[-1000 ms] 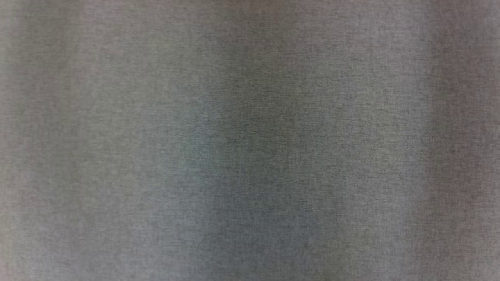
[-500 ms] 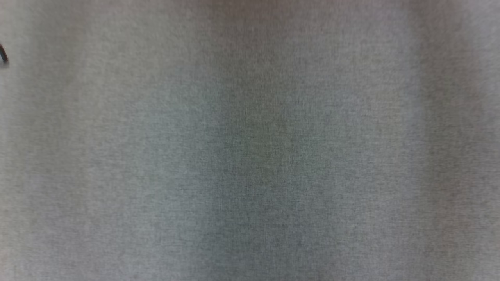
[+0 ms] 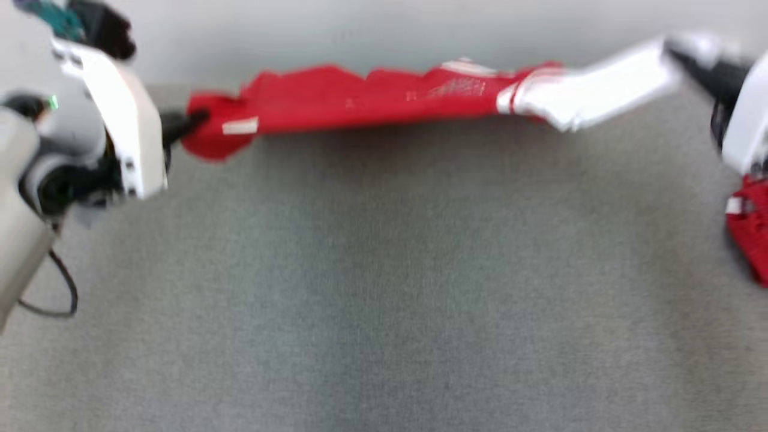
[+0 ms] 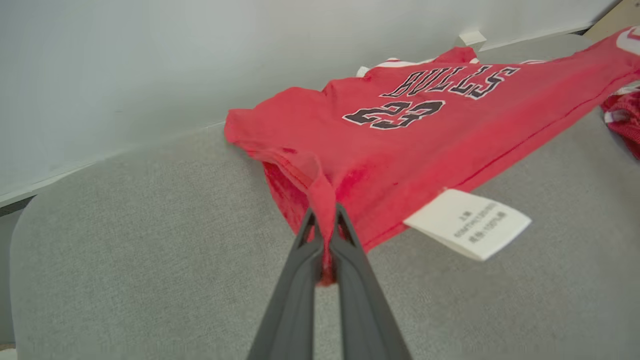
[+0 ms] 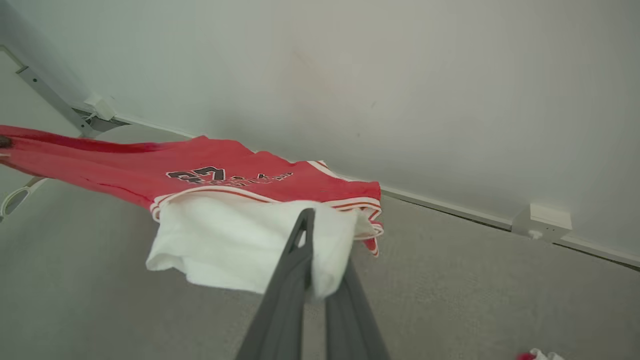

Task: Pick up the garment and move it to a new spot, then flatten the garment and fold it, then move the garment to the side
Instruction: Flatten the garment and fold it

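A red jersey [image 3: 360,102] with a white sleeve [image 3: 594,84] hangs stretched between my two grippers, low over the grey cloth table [image 3: 384,288] near its far edge. At the left end, my left gripper [image 3: 191,119] is shut on the red hem. In the left wrist view the fingers [image 4: 324,220] pinch a red fold, and the jersey [image 4: 425,135] shows black lettering, a number and a white care tag [image 4: 467,223]. My right gripper [image 3: 675,51] is shut on the white sleeve; in the right wrist view the white cloth [image 5: 240,240] wraps around its fingers [image 5: 320,235].
A pale wall [image 3: 384,30] runs right behind the table's far edge. Another red garment [image 3: 750,231] lies at the table's right edge, also seen as a red heap [image 4: 622,117] in the left wrist view. A dark cable [image 3: 60,300] loops under my left arm.
The head camera has moved: earlier it showed blurred grey cloth, now both grippers and the stretched jersey are in the picture.
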